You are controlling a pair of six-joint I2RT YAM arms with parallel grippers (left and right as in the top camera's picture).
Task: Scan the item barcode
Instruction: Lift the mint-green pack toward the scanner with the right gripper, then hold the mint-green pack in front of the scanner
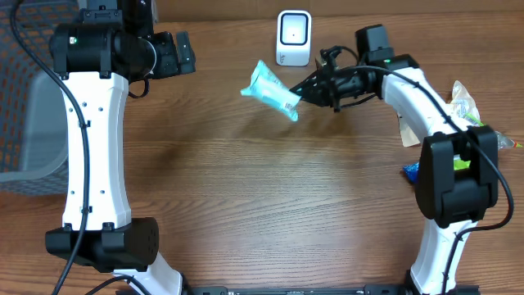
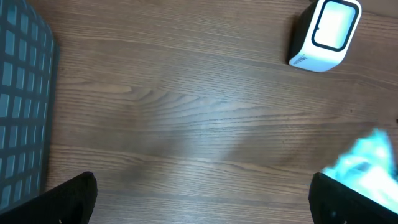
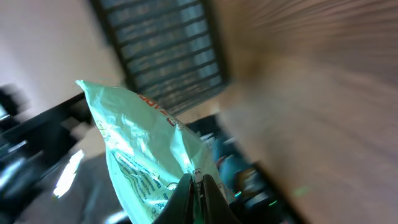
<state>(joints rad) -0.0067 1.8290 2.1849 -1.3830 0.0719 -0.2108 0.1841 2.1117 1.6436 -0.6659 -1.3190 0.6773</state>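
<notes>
right gripper (image 1: 304, 92): closed, pinching one end of the packet (image 1: 270, 90). Thin hold, only the edge seam sits between the fingertips (image 3: 183, 204).
left gripper (image 1: 185, 52): jaws wide apart, nothing in them. It sits by the basket (image 1: 24, 123), well apart from the action.
packet location: in the air above the table (image 1: 246, 205), tilted, just in front and left of the scanner (image 1: 294, 38), not touching it.
risk, slip: grip is on the very edge and the soft pouch hangs out sideways. A quick wrist turn could likely pull it free and drop it on the wood.
risk, no read: can't tell which face carries the barcode. Print shows in the right wrist view but is blurred. Wrong face or a creased patch toward the window means no scan.
risk, bump: the packet's free end is near the scanner. Swinging in too close could shove or tip the unit.
risk, angle: packet is skewed to the window. Floppy film may curl or glare.
pile of other items (image 1: 463, 102): beside the right arm, so an elbow sweep could nudge it.
</notes>
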